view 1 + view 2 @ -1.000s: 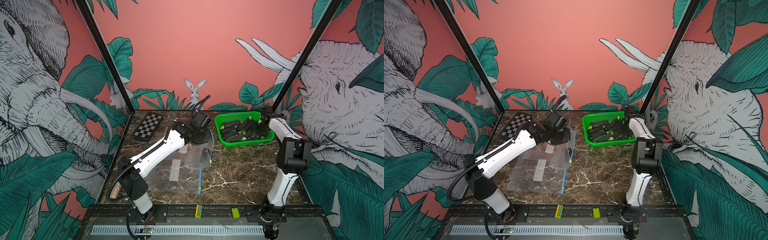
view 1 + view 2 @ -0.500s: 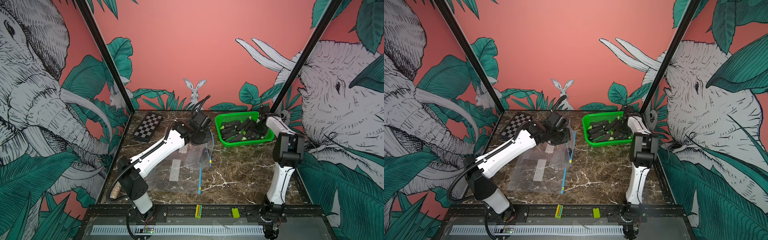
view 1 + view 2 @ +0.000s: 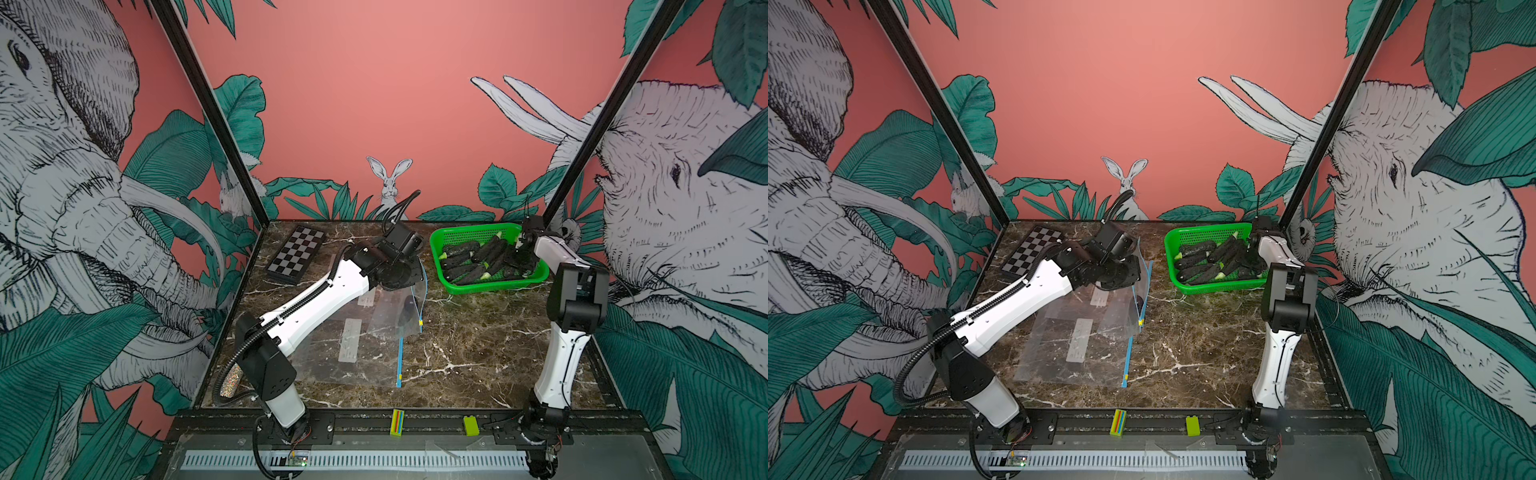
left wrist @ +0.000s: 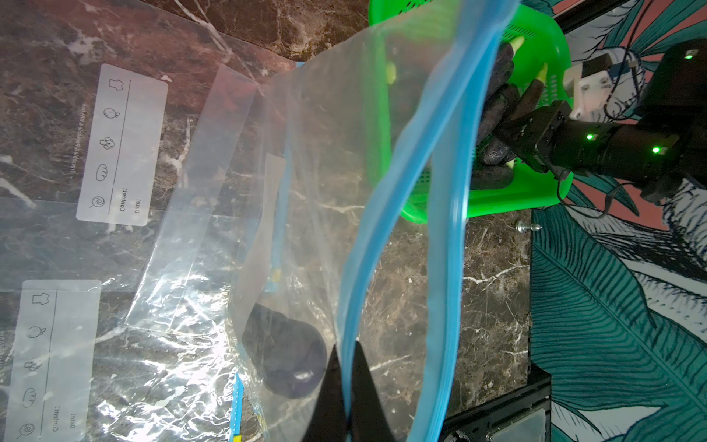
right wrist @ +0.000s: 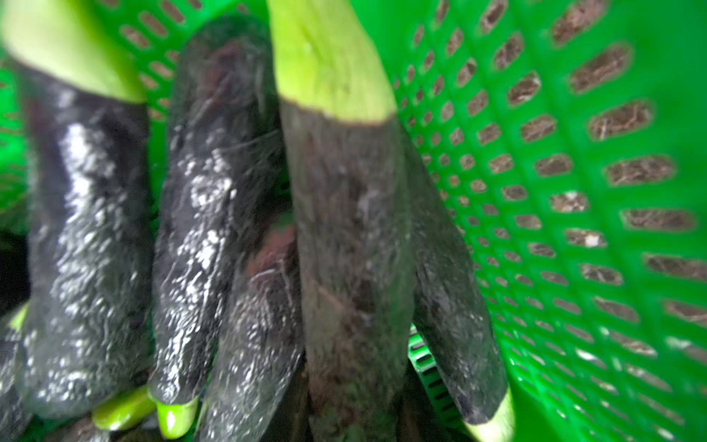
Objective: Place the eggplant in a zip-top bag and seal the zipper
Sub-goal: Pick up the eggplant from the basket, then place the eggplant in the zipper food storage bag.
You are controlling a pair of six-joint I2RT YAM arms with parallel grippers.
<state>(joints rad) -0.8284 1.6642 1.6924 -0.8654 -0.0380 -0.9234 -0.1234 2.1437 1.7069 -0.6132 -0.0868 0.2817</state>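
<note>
My left claw [image 4: 346, 359] pinches the bag [image 4: 325, 153] rim, holding its mouth open (one dark eggplant [image 4: 285, 356] seems inside already). The right claw [image 3: 520, 249] is down among the eggplants [image 5: 344, 229] in the basket [image 3: 490, 287]; I can't tell its spread. Pick step, I'd say: next I need a firm grip, then a clean lift toward the mouth.

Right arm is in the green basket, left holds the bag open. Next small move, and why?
Probably close the right gripper on the eggplant centred in the right wrist view and lift it straight up. The gripper is down among the eggplants in the green basket, grip unclear, and the left gripper pinches the blue rim of the zip-top bag, mouth open.
</note>
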